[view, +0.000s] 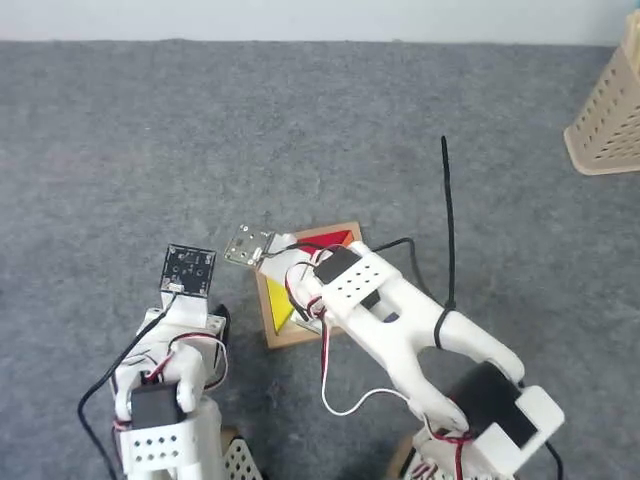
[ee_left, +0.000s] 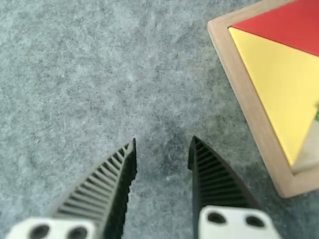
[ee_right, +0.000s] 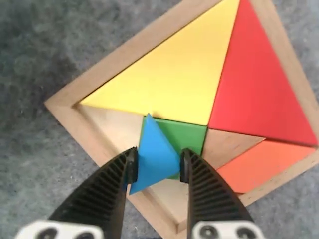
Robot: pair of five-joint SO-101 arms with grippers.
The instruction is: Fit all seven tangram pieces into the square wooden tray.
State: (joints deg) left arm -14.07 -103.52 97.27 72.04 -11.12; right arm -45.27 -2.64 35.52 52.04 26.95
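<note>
Midway: right jaws pinch blue triangle over wooden tray, mid-worktop, w/ yellow, red, green, orange pcs seated; left jaws spread, empty, beside tray. Next, likely: rotate, lower into bare gap.

Blue triangle above partly filled tray

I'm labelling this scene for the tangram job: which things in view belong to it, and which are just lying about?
Job: square wooden tray, yellow triangle, red triangle, green piece, orange piece, blue triangle in the right end effector.
Lying about: beige slatted basket, black cable.
</note>
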